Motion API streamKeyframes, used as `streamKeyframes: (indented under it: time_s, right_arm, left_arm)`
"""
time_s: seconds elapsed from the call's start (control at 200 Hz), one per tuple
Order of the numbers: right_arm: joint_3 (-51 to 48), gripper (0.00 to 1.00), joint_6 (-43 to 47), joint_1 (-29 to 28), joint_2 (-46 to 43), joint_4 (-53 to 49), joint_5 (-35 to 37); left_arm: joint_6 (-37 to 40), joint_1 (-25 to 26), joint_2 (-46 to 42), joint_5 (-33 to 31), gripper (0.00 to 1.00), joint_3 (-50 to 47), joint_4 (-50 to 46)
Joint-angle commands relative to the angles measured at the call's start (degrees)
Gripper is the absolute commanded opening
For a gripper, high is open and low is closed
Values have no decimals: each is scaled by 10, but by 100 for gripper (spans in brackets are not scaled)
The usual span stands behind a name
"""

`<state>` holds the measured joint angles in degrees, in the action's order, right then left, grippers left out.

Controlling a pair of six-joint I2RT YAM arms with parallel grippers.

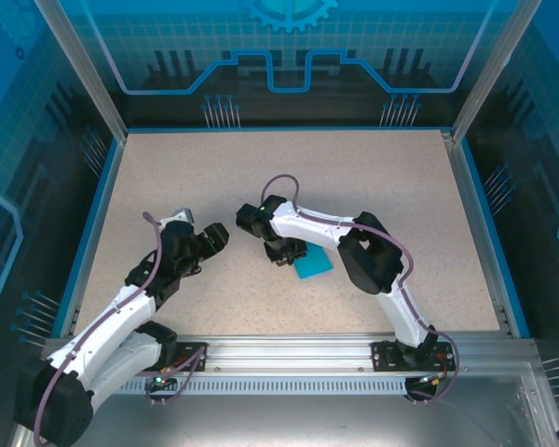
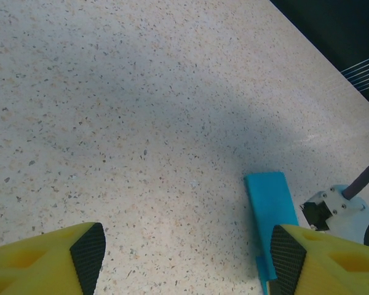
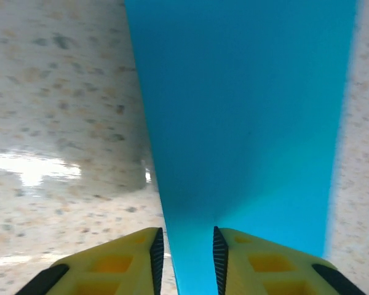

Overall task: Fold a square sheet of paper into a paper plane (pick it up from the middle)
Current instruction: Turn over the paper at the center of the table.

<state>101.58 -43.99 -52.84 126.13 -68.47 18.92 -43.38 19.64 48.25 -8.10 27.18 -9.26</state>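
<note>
The teal-blue sheet of paper (image 1: 313, 264) lies flat on the speckled table, just right of centre. In the left wrist view the paper (image 2: 269, 203) looks like a narrow folded strip. My right gripper (image 1: 284, 253) hovers low over its left end. In the right wrist view the paper (image 3: 246, 110) runs under and between the fingertips; the right gripper (image 3: 187, 258) has its pads slightly parted and not pinching it. My left gripper (image 1: 219, 235) is to the left of the paper. The left gripper (image 2: 187, 258) is open wide over bare table, well away from the paper.
The speckled tabletop (image 1: 261, 177) is bordered by a blue rim and metal posts, with glass walls around. The right arm's elbow (image 1: 368, 256) bends over the table beside the paper. A white and black part of the right arm's head (image 2: 332, 209) sits beside the strip.
</note>
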Motion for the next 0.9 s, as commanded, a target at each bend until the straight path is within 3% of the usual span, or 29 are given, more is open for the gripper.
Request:
streamKeyframes:
  time_s: [0.0,0.075,0.2,0.425,0.895]
  right_arm:
    - [-34,32,5,6,-44,84,-78]
    - [-95,41,12,19,-99,167,-136]
    - [-193,42,11,53,-174,258,-178]
    - [-331,32,24,134,-236,418,-298]
    - [-416,26,10,154,-222,503,-346]
  left_arm:
    - [7,-7,-3,17,75,3,-16]
    - [12,-7,0,29,76,5,-17]
    - [16,-7,10,48,76,8,-16]
    - [33,-7,54,95,78,24,-1]
    - [40,-7,86,128,80,31,14]
